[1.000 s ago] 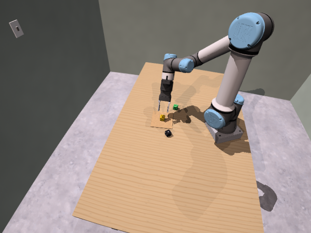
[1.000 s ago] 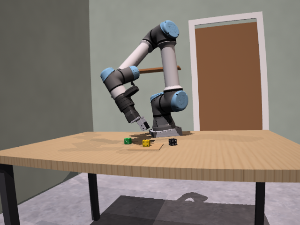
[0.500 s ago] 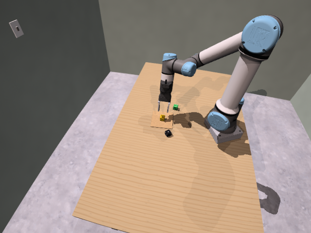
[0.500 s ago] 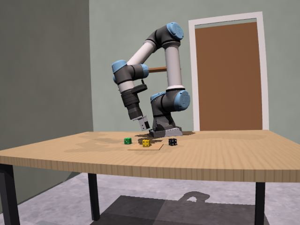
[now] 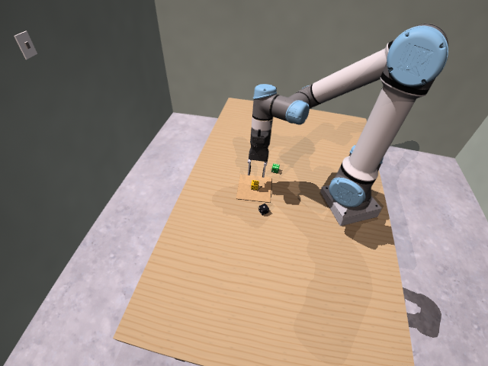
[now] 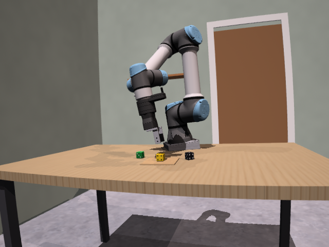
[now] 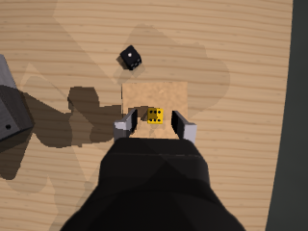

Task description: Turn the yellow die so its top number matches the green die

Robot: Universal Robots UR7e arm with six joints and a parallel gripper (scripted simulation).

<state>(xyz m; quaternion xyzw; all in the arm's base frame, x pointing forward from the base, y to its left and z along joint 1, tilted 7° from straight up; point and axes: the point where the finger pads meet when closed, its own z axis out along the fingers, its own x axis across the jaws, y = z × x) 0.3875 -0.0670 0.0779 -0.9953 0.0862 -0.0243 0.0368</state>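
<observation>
Ideally, the wide-open, empty hand was to be lowered squarely around the yellow die.

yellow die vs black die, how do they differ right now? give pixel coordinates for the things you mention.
The yellow die (image 5: 255, 184) (image 6: 160, 157) (image 7: 155, 115) sits on the mat (image 5: 244, 195) (image 6: 148, 163) (image 7: 175, 91); the black die (image 5: 263, 209) (image 6: 189, 155) (image 7: 130, 58) is on the bare table (image 5: 236, 275) (image 6: 239, 170) (image 7: 241, 48). Yellow's pips are black, black's white. Yellow shows six on top, black one. Both lie flat.
</observation>
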